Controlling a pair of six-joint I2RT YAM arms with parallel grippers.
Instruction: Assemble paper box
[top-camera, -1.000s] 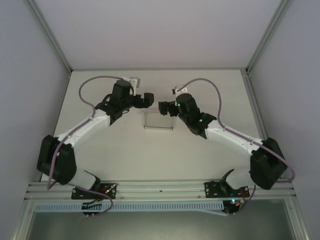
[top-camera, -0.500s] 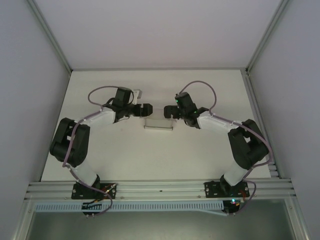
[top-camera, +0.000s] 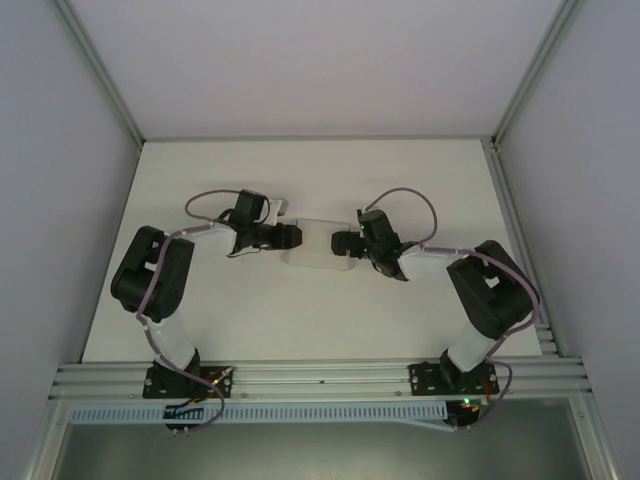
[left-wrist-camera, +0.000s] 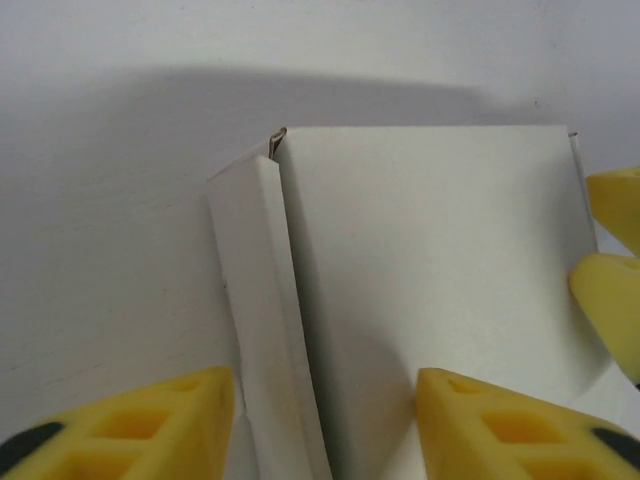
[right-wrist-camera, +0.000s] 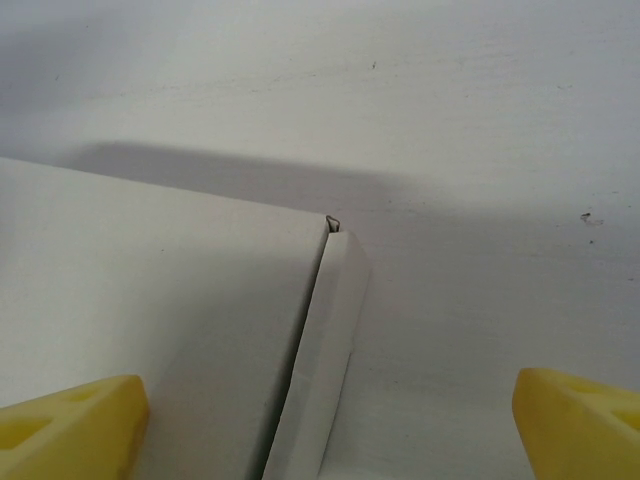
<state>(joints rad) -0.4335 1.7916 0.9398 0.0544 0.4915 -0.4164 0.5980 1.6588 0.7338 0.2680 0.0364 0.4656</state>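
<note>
Both arms have folded in and come down since the earlier frame, so each end effector now sits at one short end of the paper box (top-camera: 318, 254); the left jaws have also narrowed.

1. Location of the work. The paper box lies on the surface (top-camera: 300, 180) at the centre of the overhead view, between the two end effectors.

2. Left end effector (top-camera: 292, 237). In its wrist view the yellow fingers (left-wrist-camera: 150, 430) straddle the folded side flap (left-wrist-camera: 255, 300), which runs up the middle of the frame. The jaws are partly closed with a gap remaining. I judge them not yet clamped, though contact at the lower-left pad cannot be confirmed.

3. Right end effector (top-camera: 339, 243). The jaws stand wide apart, the pads (right-wrist-camera: 70, 430) in the bottom corners of the frame. The opposite flap (right-wrist-camera: 335, 330) rises between them and nothing is held.

4. Purpose of the arrangement. I place one end effector at each end so that one side can pinch its flap while the other braces the box against sliding. The flaps stand slightly off the main panel, which gives the fingers an edge to catch.
</note>
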